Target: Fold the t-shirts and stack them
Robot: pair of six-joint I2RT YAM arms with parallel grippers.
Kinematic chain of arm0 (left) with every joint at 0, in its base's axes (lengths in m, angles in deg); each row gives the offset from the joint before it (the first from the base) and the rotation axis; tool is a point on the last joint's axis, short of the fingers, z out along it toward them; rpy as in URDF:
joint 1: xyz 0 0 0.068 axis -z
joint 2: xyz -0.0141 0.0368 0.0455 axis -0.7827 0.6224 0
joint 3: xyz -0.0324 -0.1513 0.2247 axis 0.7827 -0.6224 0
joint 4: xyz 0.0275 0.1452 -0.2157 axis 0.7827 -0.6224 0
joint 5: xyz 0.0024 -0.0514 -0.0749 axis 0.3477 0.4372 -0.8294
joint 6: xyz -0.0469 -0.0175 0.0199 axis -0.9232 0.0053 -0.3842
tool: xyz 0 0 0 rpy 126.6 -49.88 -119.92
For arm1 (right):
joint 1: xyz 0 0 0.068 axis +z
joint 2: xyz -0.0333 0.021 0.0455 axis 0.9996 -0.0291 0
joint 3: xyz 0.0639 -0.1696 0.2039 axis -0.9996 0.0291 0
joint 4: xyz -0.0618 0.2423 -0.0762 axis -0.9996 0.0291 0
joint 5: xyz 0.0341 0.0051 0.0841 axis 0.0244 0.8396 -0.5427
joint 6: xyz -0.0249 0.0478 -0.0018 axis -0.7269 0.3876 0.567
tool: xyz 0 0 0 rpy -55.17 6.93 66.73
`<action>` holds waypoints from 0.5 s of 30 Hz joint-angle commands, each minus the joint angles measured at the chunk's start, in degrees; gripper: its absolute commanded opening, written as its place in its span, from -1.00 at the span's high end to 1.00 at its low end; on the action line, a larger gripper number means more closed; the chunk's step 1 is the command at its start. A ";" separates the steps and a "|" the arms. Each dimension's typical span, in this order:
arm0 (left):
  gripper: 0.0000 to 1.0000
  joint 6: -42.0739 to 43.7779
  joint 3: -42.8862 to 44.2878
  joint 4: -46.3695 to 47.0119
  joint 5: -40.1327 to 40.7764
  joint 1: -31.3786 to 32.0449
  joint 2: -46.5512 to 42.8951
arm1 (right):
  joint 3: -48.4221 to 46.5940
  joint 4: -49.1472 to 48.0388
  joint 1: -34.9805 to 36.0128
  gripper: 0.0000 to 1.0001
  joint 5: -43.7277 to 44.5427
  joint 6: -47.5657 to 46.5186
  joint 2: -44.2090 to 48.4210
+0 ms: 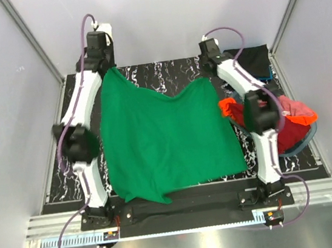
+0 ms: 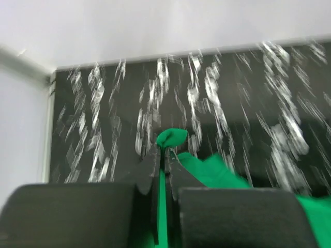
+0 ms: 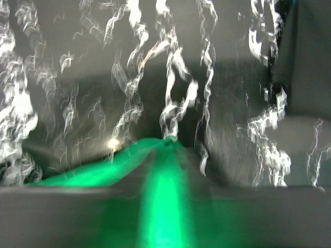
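Your left tool (image 2: pixel 164 155) pinches the far-left corner of the green t-shirt (image 1: pixel 168 139); your right tool (image 1: pixel 208 64) sits at its far-right corner, grip unreadable in the blur.

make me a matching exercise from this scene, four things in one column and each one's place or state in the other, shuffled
Column one
1. green t-shirt
2. black t-shirt
3. clear tub
4. left gripper

Column two
a. at the far right corner of the table
b. spread over the middle of the table
c. shut on a corner of green cloth
d. at the right edge, holding red and orange t-shirts

Pairs: 1-b, 2-a, 3-d, 4-c
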 commanded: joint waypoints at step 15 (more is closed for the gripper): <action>-0.98 -14.95 -4.10 -6.63 -1.14 -6.85 -3.27 | -2.25 -0.57 -1.40 -0.99 -7.82 6.08 3.32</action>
